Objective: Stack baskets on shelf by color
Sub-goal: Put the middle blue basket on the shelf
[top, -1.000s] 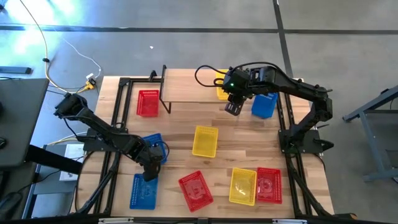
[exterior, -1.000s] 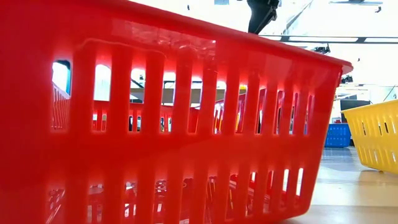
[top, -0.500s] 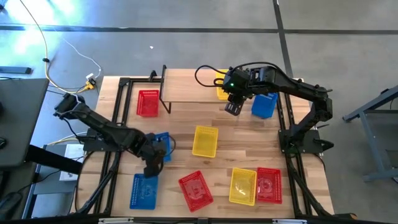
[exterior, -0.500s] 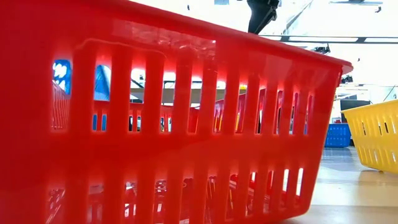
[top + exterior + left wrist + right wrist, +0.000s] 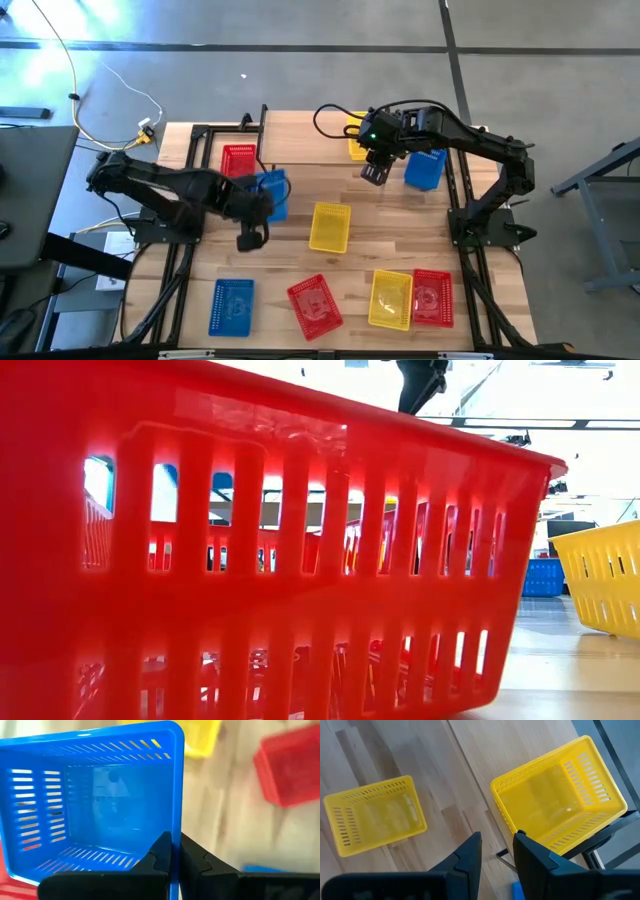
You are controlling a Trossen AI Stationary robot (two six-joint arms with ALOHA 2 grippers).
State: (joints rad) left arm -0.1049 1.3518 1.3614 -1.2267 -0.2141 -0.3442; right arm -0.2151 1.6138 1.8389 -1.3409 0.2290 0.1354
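Observation:
My left gripper is shut on a blue basket and holds it in the air over the table's left middle, near the shelf. Beside the shelf's left end, a red basket rests on the table. A yellow basket sits at the shelf's right end. My right gripper hangs open and empty in front of that end. In the right wrist view it is above bare wood between two yellow baskets. My left gripper pinches one side wall of the blue basket at its rim, with one finger inside the basket and the other outside. The fingers slant down onto it from above. The basket is lifted clear of the table, open side up.
On the table lie a yellow basket in the middle, a blue basket at the far right, and along the near edge a blue, a red, a yellow and a red basket. The near red one fills the low view.
My left gripper has risen and gone toward the table's far edge and the shelf, carrying the blue basket. The basket has come up off the table clear of the other blue basket, which stays at the near edge. My right arm has kept still.

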